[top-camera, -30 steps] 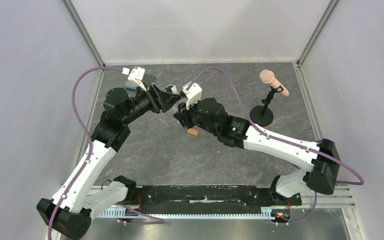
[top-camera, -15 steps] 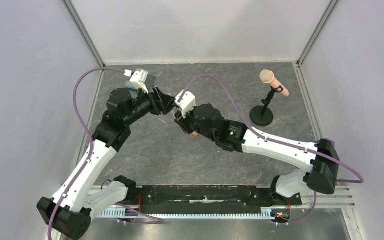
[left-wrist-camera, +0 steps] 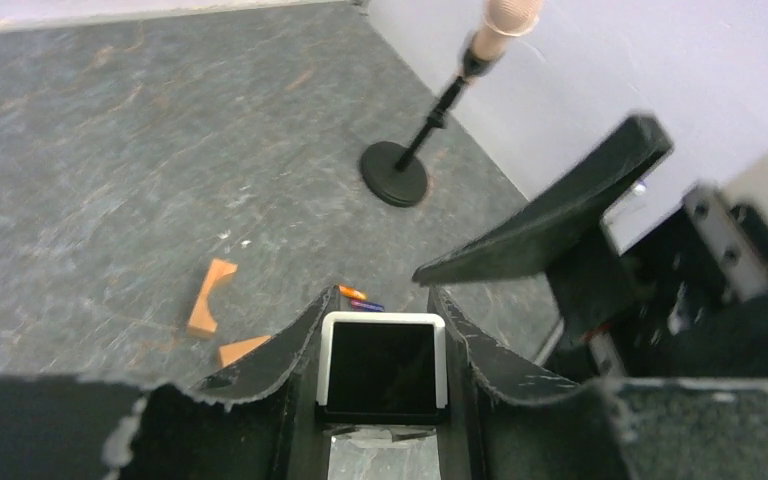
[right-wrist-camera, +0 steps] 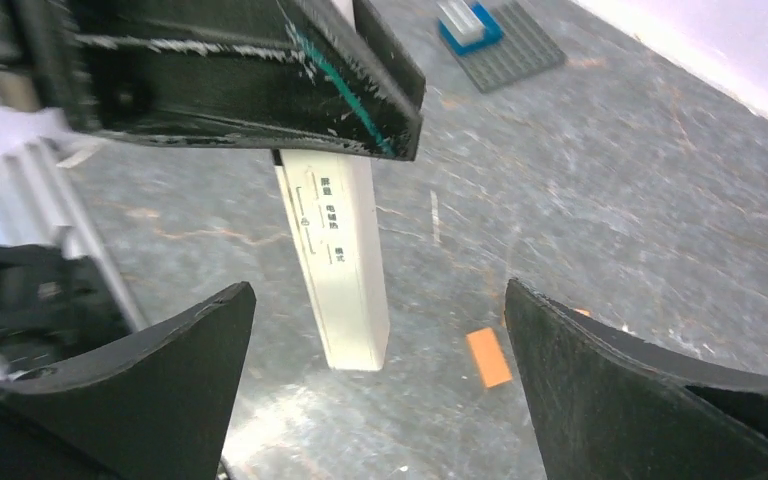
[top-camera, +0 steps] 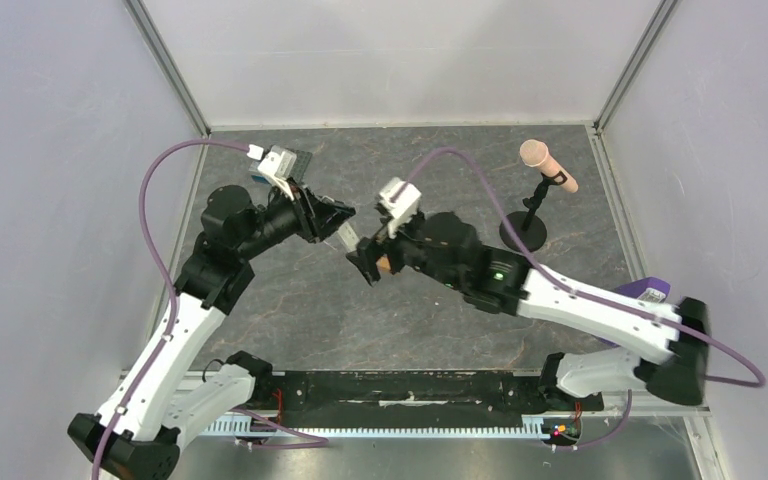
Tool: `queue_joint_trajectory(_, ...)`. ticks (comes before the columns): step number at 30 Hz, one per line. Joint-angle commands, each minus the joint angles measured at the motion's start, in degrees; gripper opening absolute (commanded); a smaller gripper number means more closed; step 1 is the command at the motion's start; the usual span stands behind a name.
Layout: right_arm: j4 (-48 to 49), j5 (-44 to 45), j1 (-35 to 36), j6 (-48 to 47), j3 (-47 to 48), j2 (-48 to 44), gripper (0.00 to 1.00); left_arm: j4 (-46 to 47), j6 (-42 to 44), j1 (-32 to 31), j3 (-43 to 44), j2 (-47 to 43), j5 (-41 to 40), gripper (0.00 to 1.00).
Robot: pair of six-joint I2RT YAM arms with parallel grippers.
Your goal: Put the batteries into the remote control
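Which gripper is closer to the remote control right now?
Left. The left gripper is clamped on the remote control, one finger on each side. The right gripper stands open facing the remote's free end, not touching it.

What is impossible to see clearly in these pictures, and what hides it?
Left wrist view: the left hand hides all but one end of the remote control; the batteries are too small to tell their poles.
Right wrist view: a left finger covers the remote control's upper end; its print is blurred.
Top view: the batteries are hidden, perhaps under the right hand.
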Motion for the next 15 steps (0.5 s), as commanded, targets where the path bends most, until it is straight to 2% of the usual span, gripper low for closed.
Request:
queue_joint_trajectory(1, 4.28, -11.10, -0.17, 3.16, -3.91, -11.41, 0.98, 1.58, 10.07, 0.83, 2.47, -2.78, 17.37, 0.02)
queue_joint_trajectory(6, 2.14, -26.77, -0.55, -1.80, -4.80, -15.49, 0.98, -5.85, 14.57, 1.50, 11.85, 1.80, 38.71, 0.02)
queue_joint_trajectory(10, 2.32, -32.64, -0.55, -3.40, -5.61, -15.70, 0.98, -2.97, 13.20, 1.55, 12.96, 2.02, 45.42, 0.02)
queue_joint_trajectory(15, 4.59, -31.13, -0.52, -1.68, -5.35, -14.08, 0.98, 5.79, 8.21, 1.53, 11.27, -0.48, 50.95, 0.02)
